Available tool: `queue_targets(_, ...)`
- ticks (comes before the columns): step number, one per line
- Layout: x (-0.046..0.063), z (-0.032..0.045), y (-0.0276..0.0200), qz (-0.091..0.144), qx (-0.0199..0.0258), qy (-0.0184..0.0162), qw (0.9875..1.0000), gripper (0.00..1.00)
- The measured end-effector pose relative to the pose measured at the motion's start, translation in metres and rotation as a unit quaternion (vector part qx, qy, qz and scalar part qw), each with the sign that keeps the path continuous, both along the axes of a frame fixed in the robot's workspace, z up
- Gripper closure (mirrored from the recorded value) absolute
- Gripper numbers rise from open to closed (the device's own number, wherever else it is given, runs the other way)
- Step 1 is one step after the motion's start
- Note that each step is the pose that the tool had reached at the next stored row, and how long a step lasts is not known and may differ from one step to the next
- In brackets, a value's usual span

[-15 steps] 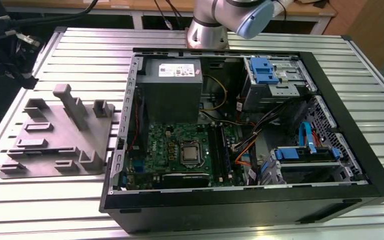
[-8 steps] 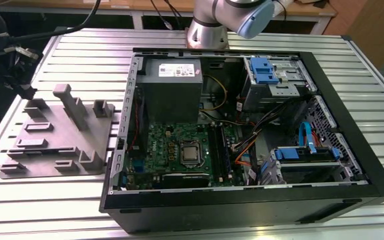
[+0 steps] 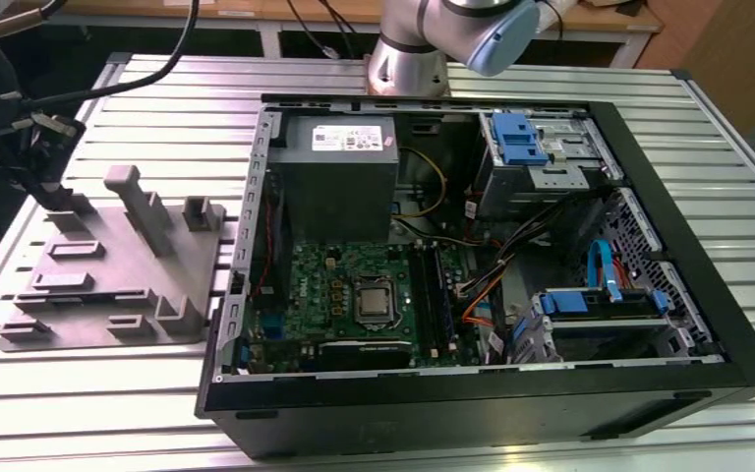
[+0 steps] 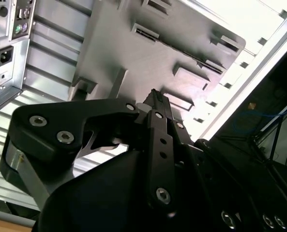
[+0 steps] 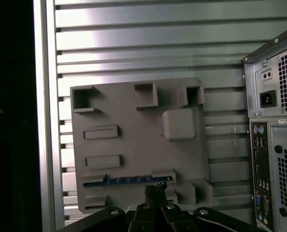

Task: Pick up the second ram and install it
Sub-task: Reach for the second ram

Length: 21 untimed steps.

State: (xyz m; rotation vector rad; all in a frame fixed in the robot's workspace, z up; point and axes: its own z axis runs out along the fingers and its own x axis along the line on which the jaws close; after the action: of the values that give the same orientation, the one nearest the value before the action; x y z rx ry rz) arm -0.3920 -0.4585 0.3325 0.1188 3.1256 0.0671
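The second ram [image 5: 128, 180] is a thin blue stick with small chips. It stands on edge in a slot of the grey fixture block [image 5: 133, 140], toward the near side in the exterior view. In both wrist views my gripper [image 5: 155, 189] [image 4: 155, 98] hovers well above the fixture, its two black fingers pressed together and holding nothing. In the exterior view my gripper [image 3: 52, 195] hangs over the fixture's [image 3: 115, 265] far corner at the exterior view's left. The green motherboard [image 3: 351, 295] with its black slot rails [image 3: 433, 295] lies inside the open computer case [image 3: 483, 265].
The fixture carries raised posts [image 3: 135, 202] and several empty pockets. The case's rear panel [image 5: 274, 145] with ports stands close to the fixture. Cables and blue drive brackets [image 3: 515, 138] fill the case's right half. Black cables [image 3: 36, 98] hang by the slatted table's edge.
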Motion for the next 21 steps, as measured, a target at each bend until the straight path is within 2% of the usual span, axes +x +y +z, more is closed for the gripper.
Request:
queue_targets(7, -0.003, -0.0132, -0.0026, 0.0, 0.0, 0.0032, 1.0, 0.9)
queue_targets(21, -0.009, -0.0375, -0.0051, 0.0, 0.0, 0.0056, 1.0, 0.9)
